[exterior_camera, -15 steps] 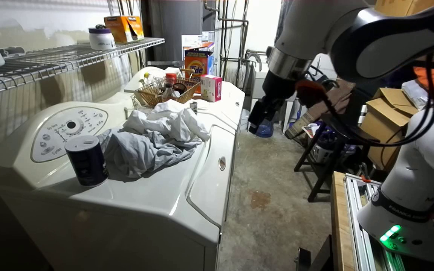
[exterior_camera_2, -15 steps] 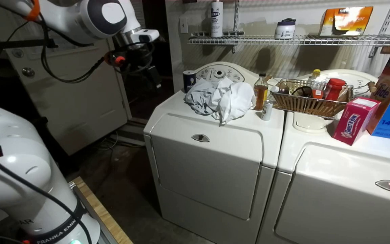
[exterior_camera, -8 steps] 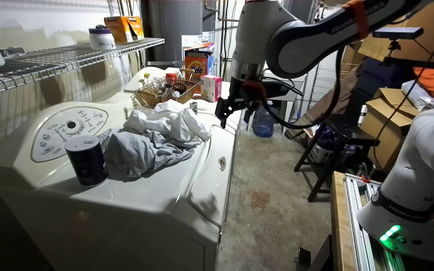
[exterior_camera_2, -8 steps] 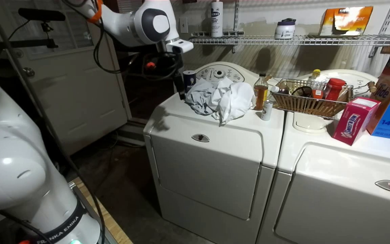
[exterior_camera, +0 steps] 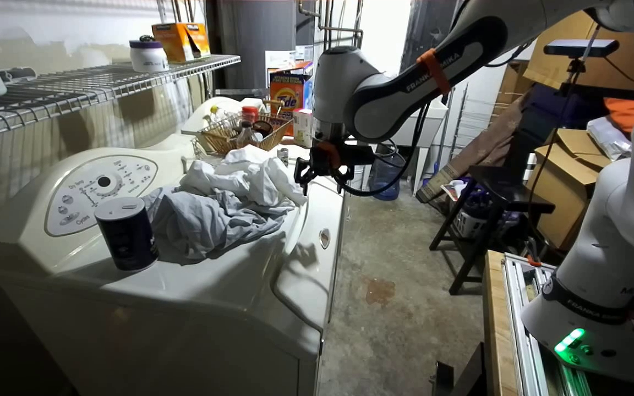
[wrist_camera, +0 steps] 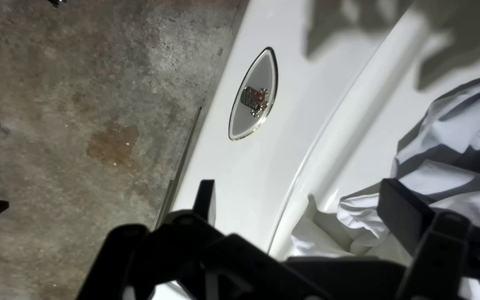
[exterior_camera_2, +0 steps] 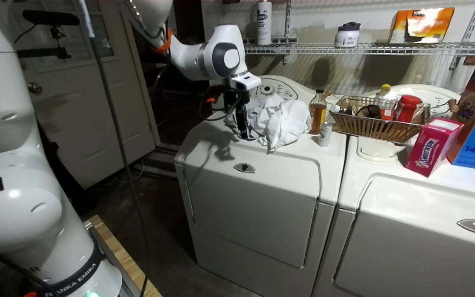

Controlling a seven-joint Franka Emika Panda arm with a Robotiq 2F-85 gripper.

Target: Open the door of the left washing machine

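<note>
Partly hidden behind spread hand point(wrist_camera: 300, 196) in wrist view: door point(wrist_camera: 252, 166), cloth point(wrist_camera: 452, 175).

Two machines point(exterior_camera_2: 254, 210), two badges point(exterior_camera_2: 244, 168) (one each)

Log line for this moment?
claw: open, empty, above left machine | door: shut | laundry: heaped on machine top | claw-laundry contact: can't tell | task: door not yet opened

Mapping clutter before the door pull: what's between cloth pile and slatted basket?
A bottle of amber liquid and a small white canister, both on the left washing machine, as an exterior view shows.
</note>
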